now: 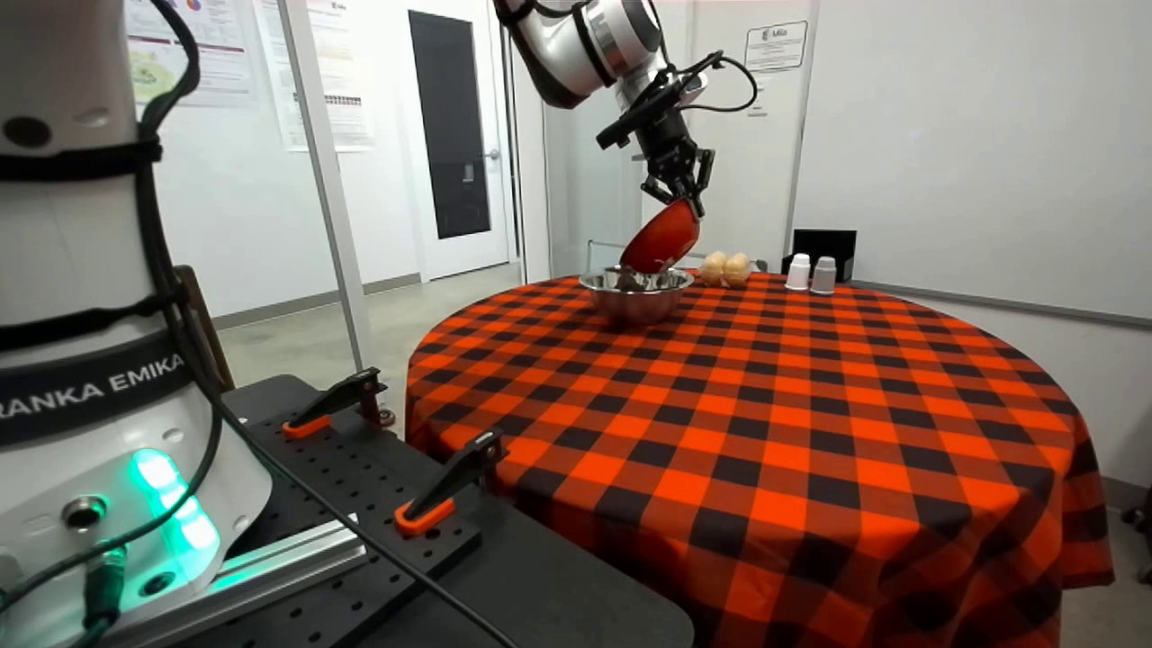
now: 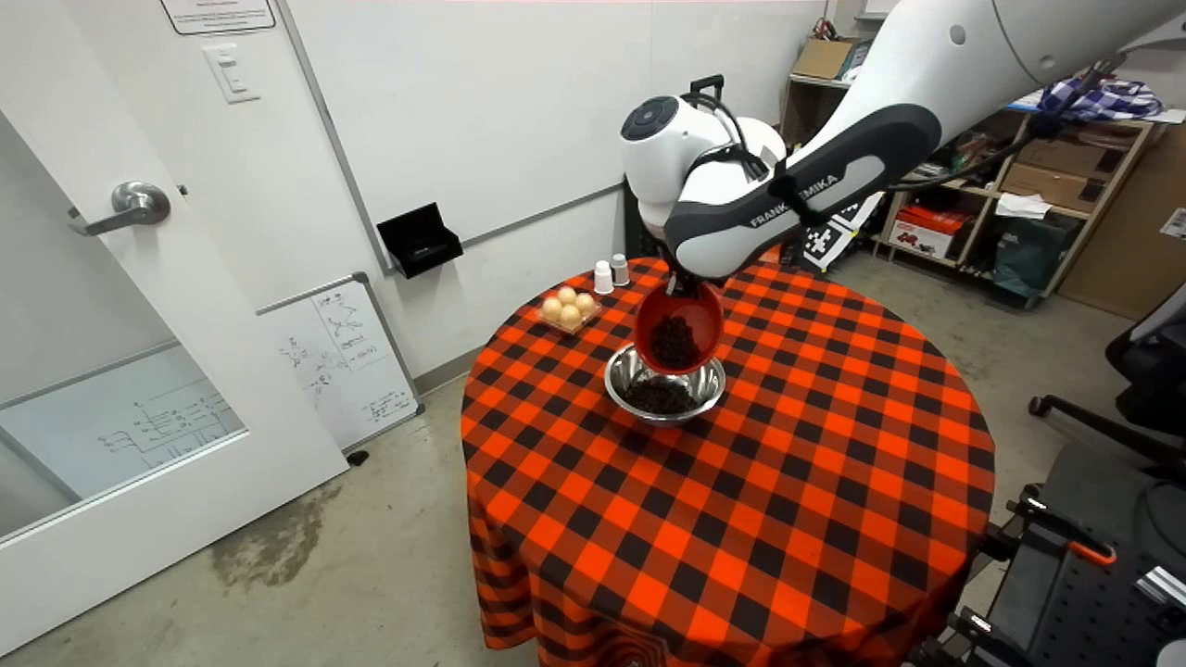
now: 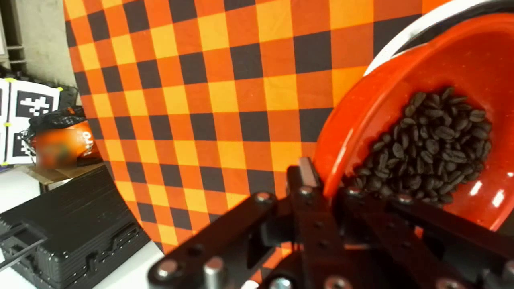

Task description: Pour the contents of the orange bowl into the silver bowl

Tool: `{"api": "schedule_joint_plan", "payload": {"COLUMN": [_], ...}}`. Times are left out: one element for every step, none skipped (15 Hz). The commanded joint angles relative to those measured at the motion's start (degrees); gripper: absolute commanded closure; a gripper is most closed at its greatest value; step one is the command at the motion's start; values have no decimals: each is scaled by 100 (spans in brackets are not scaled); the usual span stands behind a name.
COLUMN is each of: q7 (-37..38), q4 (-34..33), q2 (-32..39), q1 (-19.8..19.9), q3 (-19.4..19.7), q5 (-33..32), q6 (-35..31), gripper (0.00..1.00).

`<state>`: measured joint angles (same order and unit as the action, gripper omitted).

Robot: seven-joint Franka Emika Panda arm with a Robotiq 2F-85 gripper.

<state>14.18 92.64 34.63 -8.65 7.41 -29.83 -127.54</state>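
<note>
My gripper (image 3: 328, 188) is shut on the rim of the orange bowl (image 3: 357, 106), which is between its fingers. The orange bowl is tilted over the silver bowl in both exterior views (image 1: 661, 236) (image 2: 704, 315). A pile of dark beans (image 3: 431, 148) lies inside the orange bowl. The silver bowl (image 1: 634, 308) stands upright on the table and holds dark beans (image 2: 660, 396) too. In the wrist view, only part of the silver bowl's rim (image 3: 395, 45) shows behind the orange bowl. In an exterior view, the arm mostly hides the gripper.
The round table has a red-and-black checkered cloth (image 2: 788, 500). A clear pack of eggs (image 2: 568, 308) and two small white-capped containers (image 2: 603, 277) (image 2: 620, 269) stand near its edge, close to the bowls. Clamps (image 1: 454, 481) hold the robot's base plate by the table.
</note>
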Motion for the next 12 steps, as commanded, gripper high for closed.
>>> {"api": "schedule_joint_plan", "payload": {"q7": [437, 551, 655, 760, 865, 976, 1072, 1168, 1269, 1367, 1466, 1568], "q4": [-370, -404, -423, -428, -409, -396, -385, -348, -319, -283, -276, -253], "q2": [222, 233, 233, 221, 183, 164, 142, 107, 90, 68, 68, 56], "q1": [-444, -534, -615, -694, -773, -835, -888, -928, -951, -976, -994, -1020], "q3": [218, 237, 255, 271, 283, 291, 282, 262, 225, 189, 147, 110], "q5": [-595, -770, -947, -1142, -1359, -1599, -1837, -2074, -2299, -2525, -2730, -2942], "q6": [176, 216, 253, 313, 407, 487, 628, 771, 899, 1033, 1168, 1296], "gripper": [99, 99, 99, 99, 99, 99, 99, 99, 99, 99, 99, 99]}}
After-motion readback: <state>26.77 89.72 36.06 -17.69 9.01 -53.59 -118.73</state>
